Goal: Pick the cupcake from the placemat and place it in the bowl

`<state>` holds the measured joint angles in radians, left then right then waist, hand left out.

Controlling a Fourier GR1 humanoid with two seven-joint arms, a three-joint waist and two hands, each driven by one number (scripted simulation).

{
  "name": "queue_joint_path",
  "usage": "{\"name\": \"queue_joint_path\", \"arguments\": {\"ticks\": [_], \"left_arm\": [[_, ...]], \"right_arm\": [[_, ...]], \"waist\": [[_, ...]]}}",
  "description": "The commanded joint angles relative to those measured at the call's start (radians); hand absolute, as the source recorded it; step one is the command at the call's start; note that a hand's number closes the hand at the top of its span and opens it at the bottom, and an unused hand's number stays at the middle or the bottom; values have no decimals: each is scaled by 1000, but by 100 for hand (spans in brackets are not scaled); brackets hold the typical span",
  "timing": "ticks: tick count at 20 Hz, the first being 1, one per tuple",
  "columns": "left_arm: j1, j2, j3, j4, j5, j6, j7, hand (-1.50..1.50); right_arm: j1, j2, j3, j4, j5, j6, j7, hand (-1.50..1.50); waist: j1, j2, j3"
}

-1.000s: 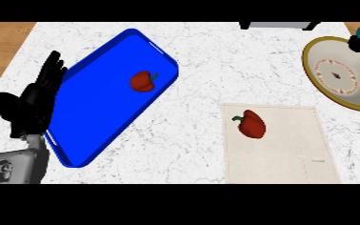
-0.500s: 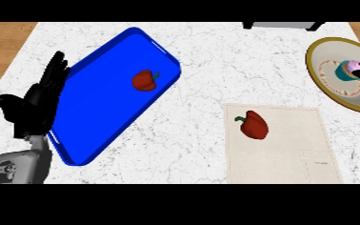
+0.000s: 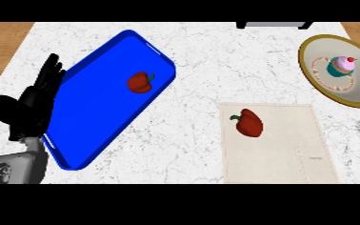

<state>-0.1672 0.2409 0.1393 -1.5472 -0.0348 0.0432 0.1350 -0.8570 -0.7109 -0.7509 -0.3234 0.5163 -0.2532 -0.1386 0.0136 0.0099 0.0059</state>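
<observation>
Black left hand (image 3: pixel 36 102) rests with straight, spread fingers at the left edge, overlapping the rim of the long blue rectangular tray (image 3: pixel 98 124)

A red pepper (image 3: pixel 141 82) lies on the tray; bare white marble counter (image 3: pixel 204 57) spreads between it and the beige placemat (image 3: pixel 281 157), which holds a second red pepper (image 3: pixel 249 122). Far right, well apart from the hand, the pink-frosted cupcake with teal wrapper (image 3: pixel 342 66) sits in the tan round bowl (image 3: pixel 316 76), cut by the edge
</observation>
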Motion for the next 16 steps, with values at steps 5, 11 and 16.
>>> {"name": "queue_joint_path", "arguments": {"ticks": [5, 11, 16], "left_arm": [[18, 18, 20, 15, -7, -9, -32, 0], [86, -10, 2, -93, 10, -12, 16, 0], [83, -3, 4, -95, -3, -12, 18, 0]], "right_arm": [[152, -105, -194, 12, -233, 190, -159, -150], [368, -197, -247, 48, -311, 395, -253, -150], [452, -250, -301, 73, -411, 585, -267, -150]], "waist": [[-10, -5, -4], [-10, -9, -3], [-9, -8, -3]]}}
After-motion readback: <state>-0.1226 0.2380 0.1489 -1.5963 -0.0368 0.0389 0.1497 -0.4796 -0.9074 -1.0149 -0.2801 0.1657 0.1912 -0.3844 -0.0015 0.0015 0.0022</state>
